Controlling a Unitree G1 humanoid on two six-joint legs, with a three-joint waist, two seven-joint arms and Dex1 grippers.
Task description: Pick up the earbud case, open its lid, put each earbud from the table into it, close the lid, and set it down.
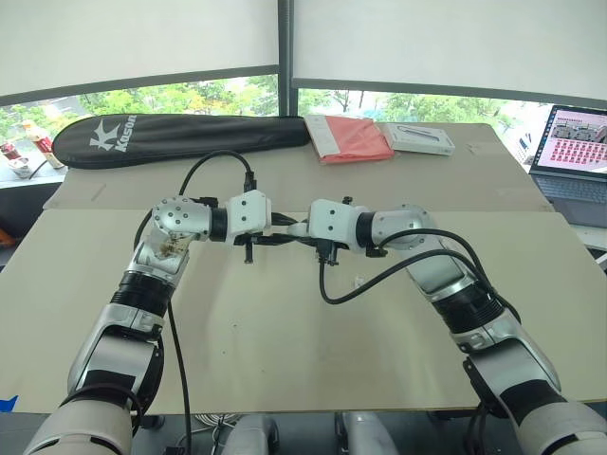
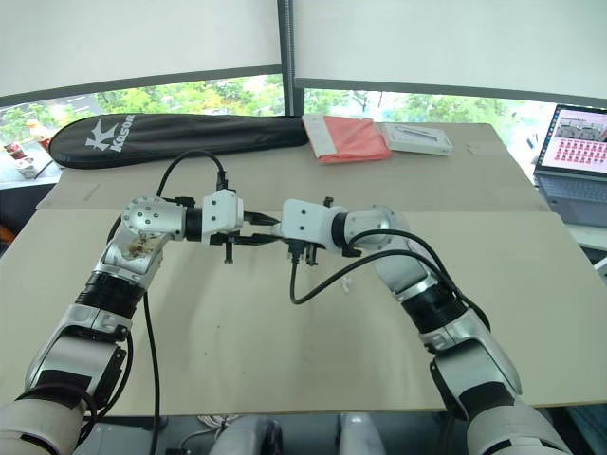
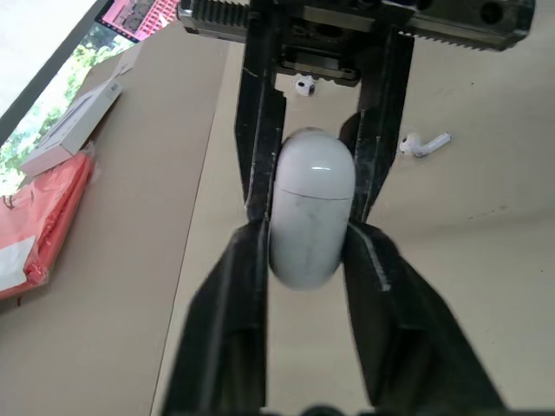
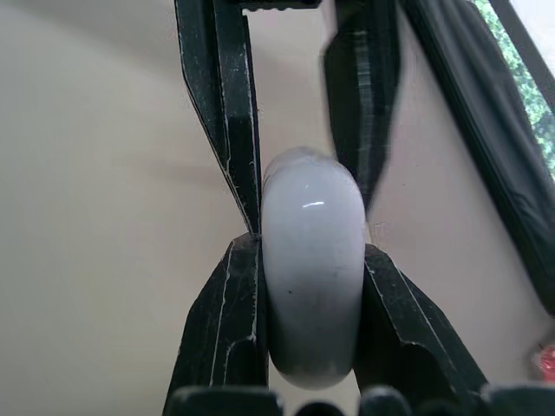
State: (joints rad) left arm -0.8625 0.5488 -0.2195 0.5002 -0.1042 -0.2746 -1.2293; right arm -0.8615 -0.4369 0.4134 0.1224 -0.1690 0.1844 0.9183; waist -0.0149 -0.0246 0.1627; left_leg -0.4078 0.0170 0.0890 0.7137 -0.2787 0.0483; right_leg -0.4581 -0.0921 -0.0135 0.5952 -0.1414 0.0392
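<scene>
Far edge of the table (image 1: 285,332), at 10 o'clock: a black racket bag (image 1: 180,138) with white "Kason" lettering lies lengthwise along the edge. The left arm reaches in from 7 o'clock towards the table centre. The left gripper (image 3: 308,232) is closed on the earbud case (image 3: 310,199), and its two black fingers (image 3: 247,286) press against opposite sides of the case's lower half. The case is white, with rounded ends. Its lid is shut, with the seam line visible across the body. It is held in the air above the table centre, between the two grippers, which meet tip to tip. The right gripper (image 4: 310,247) comes in from the opposite side, at 3 o'clock of the case. It is also clamped on the case, with its fingers (image 4: 217,329) touching both flanks at the lid end. One white earbud (image 1: 358,281) lies loose on the table at 5 o'clock of the case, near it and below the right wrist. At 12 o'clock on the far edge lies a red fabric pouch (image 1: 351,138). A flat white box (image 1: 417,139) sits just beside the pouch, at 1 o'clock. An open laptop (image 1: 574,156) stands off the table at 2 o'clock.
</scene>
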